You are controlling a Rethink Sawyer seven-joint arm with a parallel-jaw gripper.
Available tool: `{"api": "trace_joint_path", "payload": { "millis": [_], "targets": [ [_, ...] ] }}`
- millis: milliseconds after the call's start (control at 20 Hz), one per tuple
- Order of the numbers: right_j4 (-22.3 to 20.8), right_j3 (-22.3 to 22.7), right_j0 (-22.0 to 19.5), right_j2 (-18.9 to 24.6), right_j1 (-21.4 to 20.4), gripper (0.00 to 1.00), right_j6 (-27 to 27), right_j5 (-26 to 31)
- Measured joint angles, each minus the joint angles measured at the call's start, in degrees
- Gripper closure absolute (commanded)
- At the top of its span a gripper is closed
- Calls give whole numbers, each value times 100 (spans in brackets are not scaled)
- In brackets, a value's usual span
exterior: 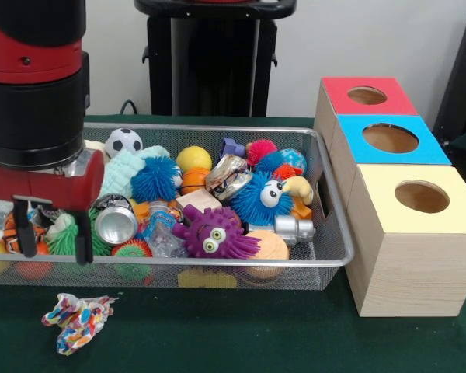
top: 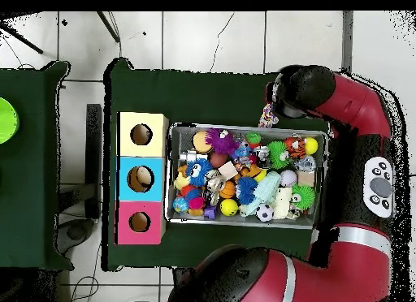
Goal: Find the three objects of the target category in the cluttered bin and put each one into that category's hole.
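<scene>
Tool (exterior: 53,229) hangs in front of the bin's (exterior: 326,256) left end in the front view, fingers spread, nothing held. Behind it: orange and green spiky balls. A crushed can (exterior: 115,221) lies just right of the tool, on its side, closed end facing the camera. Mid-bin: purple monster (exterior: 212,233), blue monster (exterior: 262,198), soccer ball (exterior: 123,141) at the far rim, yellow ball (exterior: 193,158). Crumpled colourful wrapper (exterior: 76,319) lies outside the bin on the green surface (exterior: 256,334), near left. Right of the bin, three boxes in a row: yellow hole (exterior: 422,196) nearest, blue hole (exterior: 390,138) middle, red hole (exterior: 366,95) farthest; can't tell which category is the target.
</scene>
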Motion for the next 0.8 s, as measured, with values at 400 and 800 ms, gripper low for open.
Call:
{"api": "trace_joint_path", "payload": {
  "millis": [400, 800],
  "targets": [
    [68, 0, 15, 0, 1, 0, 0, -1],
    [132, -1, 15, 0, 21, 0, 0, -1]
  ]
}}
